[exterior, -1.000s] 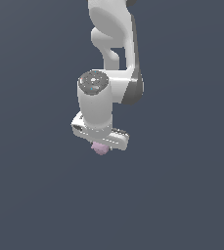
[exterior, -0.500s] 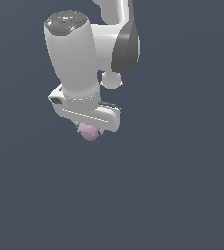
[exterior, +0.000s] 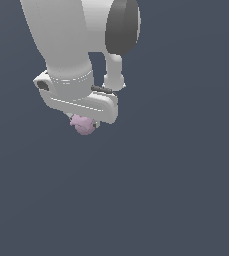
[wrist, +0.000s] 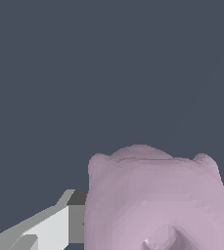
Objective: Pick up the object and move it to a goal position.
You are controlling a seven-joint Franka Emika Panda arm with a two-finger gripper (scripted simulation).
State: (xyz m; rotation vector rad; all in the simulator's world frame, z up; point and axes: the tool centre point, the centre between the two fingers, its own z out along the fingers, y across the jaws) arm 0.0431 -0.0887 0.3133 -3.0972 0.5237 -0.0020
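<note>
Claw (exterior: 84, 121) hangs under the white arm (exterior: 61, 35), with the pink-lilac blob (exterior: 83, 124) caught at its underside; its fingers are almost wholly hidden by the wide white hand body (exterior: 78, 100) in the exterior view, so the grip is read from the blob sitting tight against that body and clear of anything below. Blob and claw lie at about ten o'clock from the middle of the exterior view, with flat dark grey-blue all round them. No worktop edge can be made out anywhere in that grey.

From the wrist view the blob (wrist: 157, 200) is very close to the camera, a lumpy rounded mass with two small bumps on its upper outline and a dimple low on its face. One pale finger (wrist: 45, 229) shows beside it, with a dark pad strip touching the blob's flank; the other finger is barely visible behind the blob's far side.

On the arm, a dark grey joint cap (exterior: 122, 27) sits at about one o'clock from the claw.
</note>
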